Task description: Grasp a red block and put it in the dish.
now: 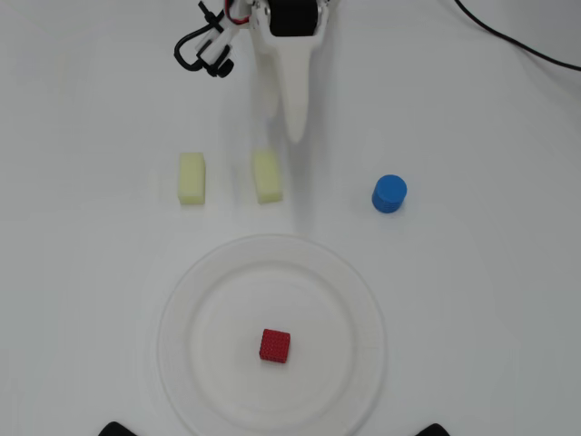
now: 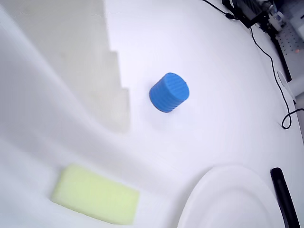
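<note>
red block, finely textured cube, inside white dish.

In the overhead view, the block lies in the dish, a little below its middle, and the dish sits at the bottom centre of the table. Above the dish two rectangular blocks lie side by side and apart, with the cylinder well to their right. The gripper hangs just above the right-hand rectangular block, reaching down from the top edge.

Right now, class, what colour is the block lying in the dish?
Red, with a fine textured surface; the red block on the dish shows best in the overhead view.
</note>
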`<action>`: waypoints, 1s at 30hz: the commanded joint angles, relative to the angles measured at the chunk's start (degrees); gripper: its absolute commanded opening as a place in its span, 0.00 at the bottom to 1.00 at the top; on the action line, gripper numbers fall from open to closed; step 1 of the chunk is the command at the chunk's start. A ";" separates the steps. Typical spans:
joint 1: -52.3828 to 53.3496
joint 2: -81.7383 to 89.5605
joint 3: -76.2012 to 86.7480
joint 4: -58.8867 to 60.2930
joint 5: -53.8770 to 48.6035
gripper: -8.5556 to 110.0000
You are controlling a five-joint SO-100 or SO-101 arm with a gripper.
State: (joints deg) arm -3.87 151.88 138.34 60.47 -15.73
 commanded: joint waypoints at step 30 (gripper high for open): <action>1.76 45.70 40.96 13.71 10.90 0.31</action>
State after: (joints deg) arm -2.11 187.47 175.34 73.56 -6.06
